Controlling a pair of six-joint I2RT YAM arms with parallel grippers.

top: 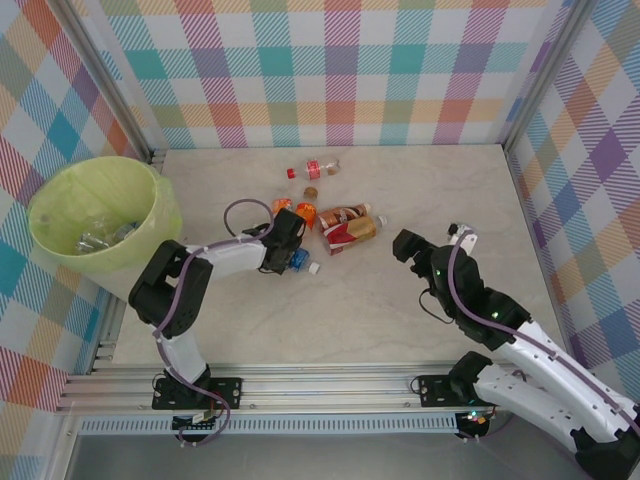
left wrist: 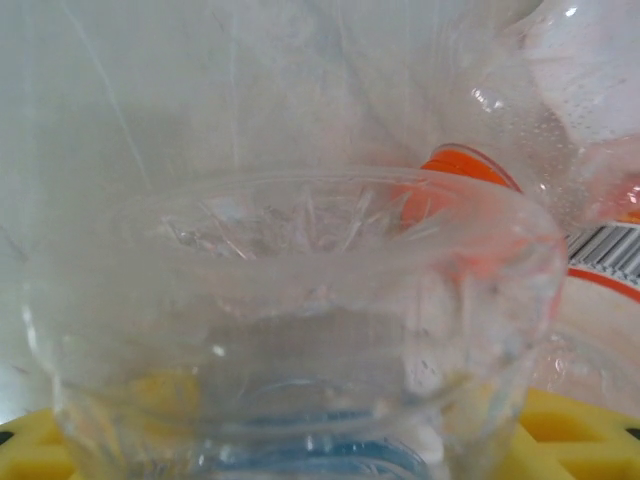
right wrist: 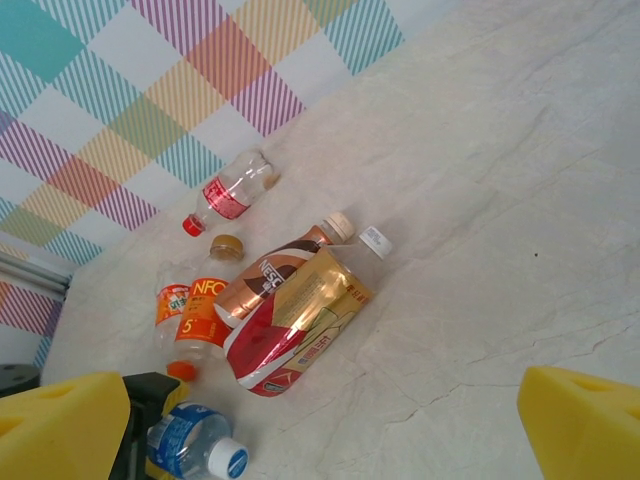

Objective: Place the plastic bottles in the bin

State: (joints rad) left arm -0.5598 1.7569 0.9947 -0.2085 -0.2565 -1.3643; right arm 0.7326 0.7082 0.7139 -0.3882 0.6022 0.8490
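I am in the middle of a pick: one more bottle to take hold of and carry to the bin. The bin, by far the biggest thing here, stands at the left edge of the desk, well apart from the pile. Its lime liner is open and a few clear bottles lie in the bottom.

My left gripper is down at the near end of the pile, jaws part-way open astride the blue-label bottle, which lies on its side. In the left wrist view its clear body sits between my yellow pads, but I cannot tell whether they bear on it. My right gripper hangs just right of the pile, jaws wide apart, holding nothing.

Left on the desk are a tight bunch of brown- and gold-label bottles, orange-label bottles right beside them, and a red-label bottle farther back on its own.

Next, I judge, I need a firm squeeze that does not crush the thin wall. Then comes a straight lift so I do not drag the orange neighbours, a swing left over the rim, and a release.

The room has plaid walls on three sides and metal posts in the corners. The desk is pale, marbled, flat and smooth, so a nudged bottle may roll.
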